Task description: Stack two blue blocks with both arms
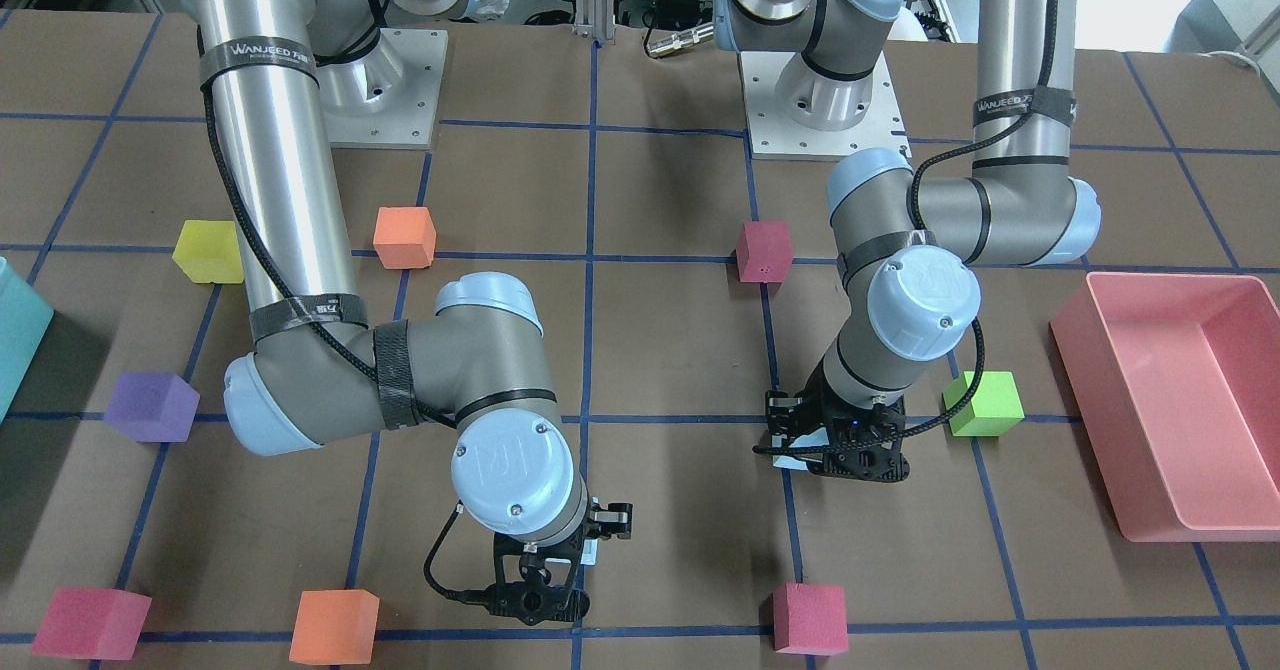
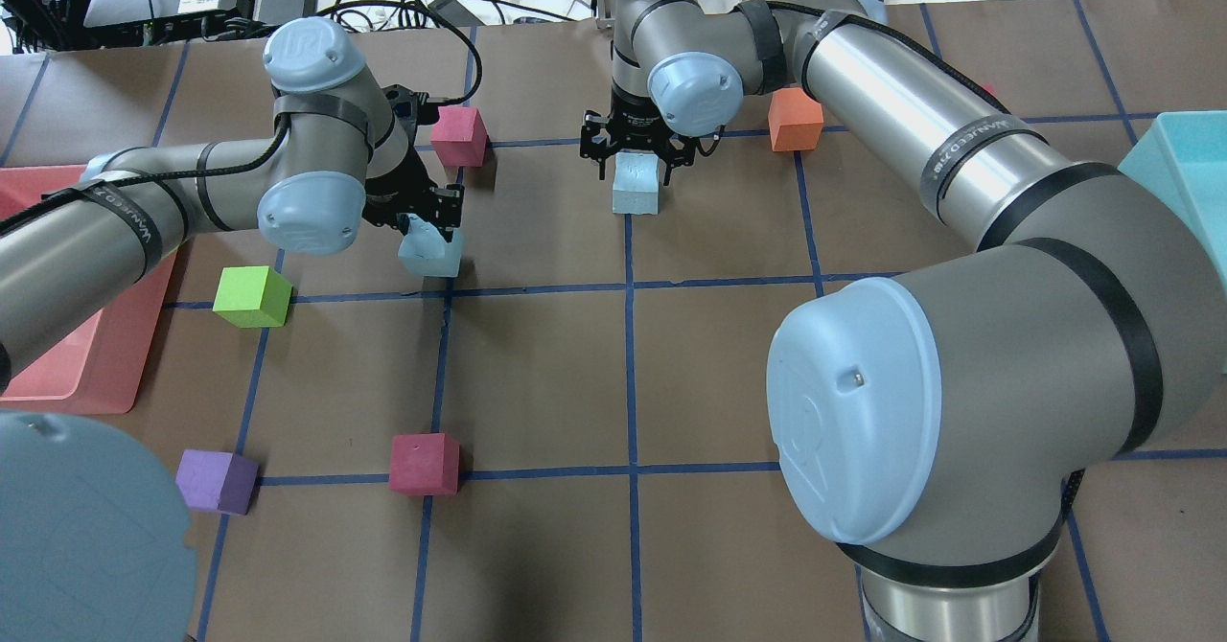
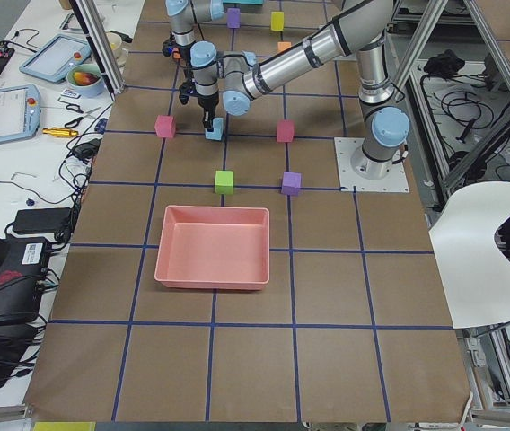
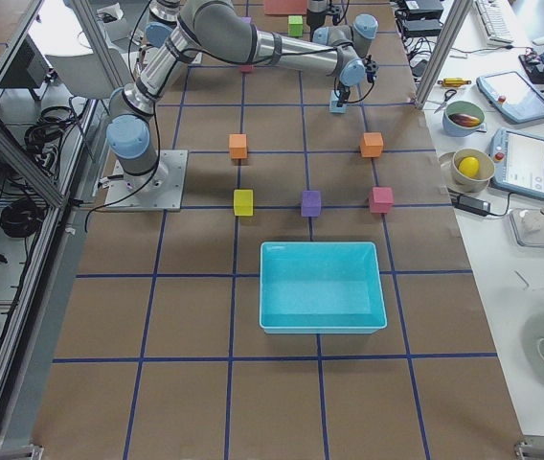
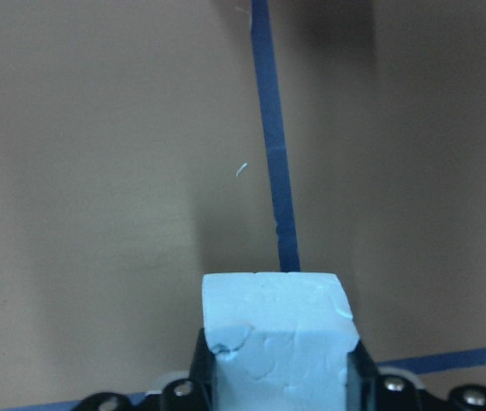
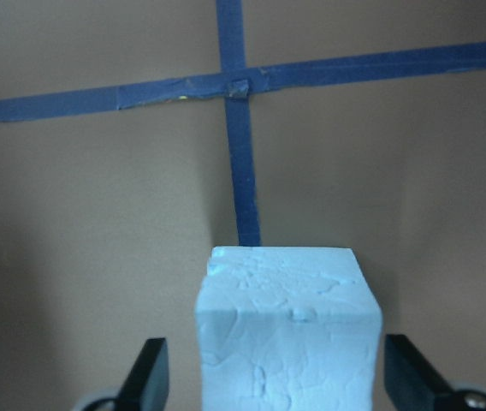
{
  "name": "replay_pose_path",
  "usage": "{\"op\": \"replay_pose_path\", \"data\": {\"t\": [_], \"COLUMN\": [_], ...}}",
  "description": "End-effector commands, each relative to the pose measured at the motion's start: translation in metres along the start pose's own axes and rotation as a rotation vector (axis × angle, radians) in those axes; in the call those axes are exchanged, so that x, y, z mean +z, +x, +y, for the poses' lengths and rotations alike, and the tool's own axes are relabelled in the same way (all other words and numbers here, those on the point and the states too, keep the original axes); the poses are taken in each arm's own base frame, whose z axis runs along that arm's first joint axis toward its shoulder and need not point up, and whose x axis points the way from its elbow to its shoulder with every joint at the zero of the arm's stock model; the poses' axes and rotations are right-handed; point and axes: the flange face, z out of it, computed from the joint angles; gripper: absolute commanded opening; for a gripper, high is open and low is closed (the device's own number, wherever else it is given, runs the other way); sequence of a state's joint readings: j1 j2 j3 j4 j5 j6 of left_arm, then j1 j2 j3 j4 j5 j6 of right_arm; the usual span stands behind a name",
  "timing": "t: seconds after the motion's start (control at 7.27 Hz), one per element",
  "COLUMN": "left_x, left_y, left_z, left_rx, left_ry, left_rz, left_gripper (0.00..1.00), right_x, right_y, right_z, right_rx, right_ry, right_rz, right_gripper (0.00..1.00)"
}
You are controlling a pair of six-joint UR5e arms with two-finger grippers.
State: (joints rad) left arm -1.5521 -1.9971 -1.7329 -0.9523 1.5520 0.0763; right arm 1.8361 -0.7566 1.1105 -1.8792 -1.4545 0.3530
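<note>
Two pale blue blocks sit on the brown table. My left gripper (image 2: pixel 428 232) is shut on one blue block (image 2: pixel 431 255). The left wrist view shows this block (image 5: pixel 277 330) pinched between both black fingers, at or just above the table. My right gripper (image 2: pixel 637 155) is open and straddles the other blue block (image 2: pixel 636 187), which rests on the table. In the right wrist view that block (image 6: pixel 286 338) stands between the fingers (image 6: pixel 147 377) with a gap on each side. The two blocks are about one grid square apart.
Near my left gripper are a green cube (image 2: pixel 251 295) and a magenta cube (image 2: pixel 458 134). An orange cube (image 2: pixel 795 118) sits beside my right arm. Nearer the robot are a magenta cube (image 2: pixel 424 463) and a purple cube (image 2: pixel 218 479). A pink tray (image 2: pixel 57 355) and a teal container (image 2: pixel 1184 168) stand at the table's sides.
</note>
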Motion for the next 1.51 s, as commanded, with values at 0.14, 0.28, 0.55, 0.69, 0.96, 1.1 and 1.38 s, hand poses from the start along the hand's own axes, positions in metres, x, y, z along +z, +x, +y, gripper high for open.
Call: {"op": "replay_pose_path", "data": {"t": [0.14, 0.28, 0.55, 0.69, 0.96, 1.1, 1.38], "left_x": [-0.035, -0.046, -0.069, -0.076, -0.084, -0.082, -0.059], "left_y": [0.017, 0.028, 0.077, 0.098, 0.159, 0.177, 0.212], "left_z": [-0.026, -0.033, -0.049, -0.058, -0.079, -0.086, -0.089], "left_rx": [-0.032, -0.061, -0.092, -0.083, -0.079, -0.058, -0.032], "left_ry": [0.034, 0.034, 0.023, 0.012, 0.026, 0.030, 0.025], "left_rz": [0.002, 0.006, 0.021, 0.026, 0.074, 0.069, 0.060], "left_gripper": [0.11, 0.11, 0.11, 0.11, 0.11, 0.11, 0.10], "right_x": [-0.100, -0.150, -0.240, -0.268, -0.288, -0.290, -0.274], "right_y": [0.034, 0.081, 0.169, 0.197, 0.217, 0.217, 0.215], "right_z": [0.010, 0.012, 0.040, 0.065, 0.097, 0.108, 0.131], "right_rx": [0.006, -0.045, -0.118, -0.118, -0.126, -0.127, -0.127], "right_ry": [0.055, 0.063, 0.025, -0.025, -0.062, -0.062, -0.088], "right_rz": [0.000, 0.002, 0.005, 0.006, 0.067, 0.066, 0.057], "right_gripper": [1.00, 1.00, 1.00, 1.00, 1.00, 1.00, 0.99]}}
